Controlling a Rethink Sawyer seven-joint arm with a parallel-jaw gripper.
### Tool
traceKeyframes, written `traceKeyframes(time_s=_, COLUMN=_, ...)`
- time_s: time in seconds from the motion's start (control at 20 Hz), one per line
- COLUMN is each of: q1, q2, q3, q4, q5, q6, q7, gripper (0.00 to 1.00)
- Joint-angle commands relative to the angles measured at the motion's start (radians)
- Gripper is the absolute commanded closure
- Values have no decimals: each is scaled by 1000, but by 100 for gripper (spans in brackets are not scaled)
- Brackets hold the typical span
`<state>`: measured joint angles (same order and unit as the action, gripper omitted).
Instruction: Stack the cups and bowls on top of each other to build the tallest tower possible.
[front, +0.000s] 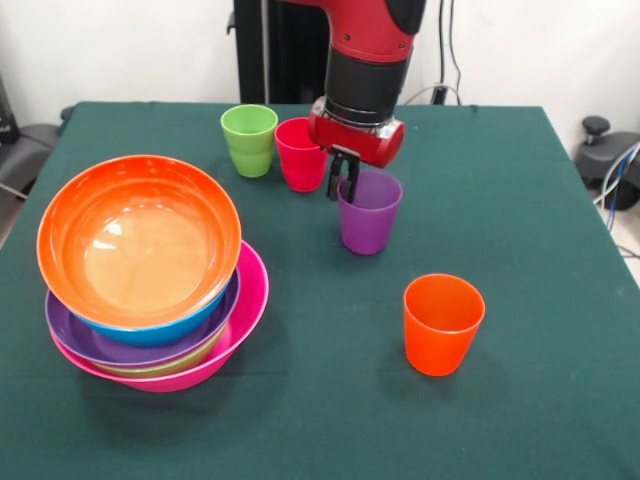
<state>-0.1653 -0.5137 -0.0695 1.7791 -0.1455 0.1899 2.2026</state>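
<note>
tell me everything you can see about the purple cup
The purple cup is a small glossy translucent plastic tumbler, tapering toward its base. It stands upright and open-topped on the green table. The gripper is at its rim, fingers pointing down; whether they touch it is unclear. It looks empty.

A dark green cloth (520, 400) covers the table across most of the frame. Behind it, a pale wall (120, 50) spans the top. Upper right, cables (615, 175) hang beside a black chair base (605, 150).
</note>
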Motion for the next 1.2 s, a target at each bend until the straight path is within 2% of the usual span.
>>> traceKeyframes(time_s=0.05, q1=-5, q2=16, q3=68, q4=-54, q5=-40, q6=44, q7=4, gripper=100)
traceKeyframes(time_s=0.6, q1=-1, q2=22, q3=64, q4=-66, q5=-42, q6=36, q7=7, gripper=100)
traceKeyframes(time_s=0.7, q1=1, q2=-3, q3=63, q4=-49, q5=-41, q6=35, q7=11, gripper=100)
traceKeyframes(time_s=0.8, q1=-15, q2=-96, q3=86, q4=-8, q5=-28, q6=101, q7=-7, gripper=100)
traceKeyframes(time_s=0.95, q1=-33, q2=-286, q3=125, q4=43, q5=26, q6=290, q7=-50, gripper=100)
traceKeyframes(time_s=1.2, q1=-80, q2=-459, q3=182, q4=57, q5=100, q6=514, q7=-89, gripper=100)
